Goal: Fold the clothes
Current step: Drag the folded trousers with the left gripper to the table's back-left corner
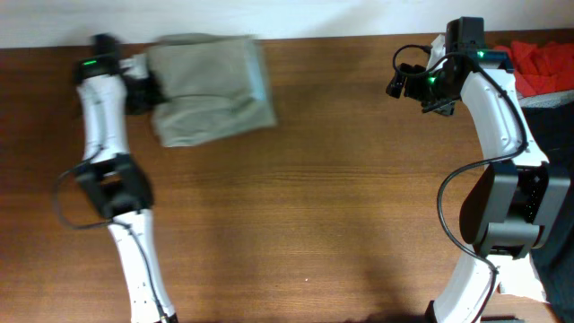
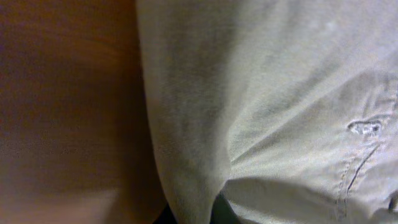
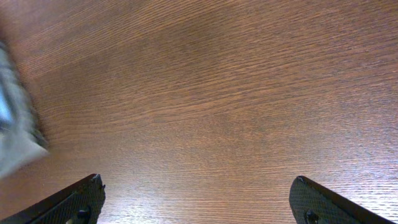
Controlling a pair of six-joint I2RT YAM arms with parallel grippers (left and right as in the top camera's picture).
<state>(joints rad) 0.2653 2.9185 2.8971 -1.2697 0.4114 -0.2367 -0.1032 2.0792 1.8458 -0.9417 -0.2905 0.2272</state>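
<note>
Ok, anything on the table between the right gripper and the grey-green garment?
Nothing visible. Only bare wooden table lies between the open right gripper and the garment, which sits on the left arm's side beside the left gripper.

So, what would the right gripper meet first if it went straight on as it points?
Probably the bare table: the right gripper, jaws wide open, faces only wood; the folded garment lies off to one side.

Overhead view: even, moderate light; soft shadows on the surface point(image 1: 314, 206); garment point(image 1: 211, 85) edges slightly blurred. Left wrist view: dim, out of focus. Right wrist view: wood grain sharp, fingers point(image 3: 68, 202) dark.
</note>
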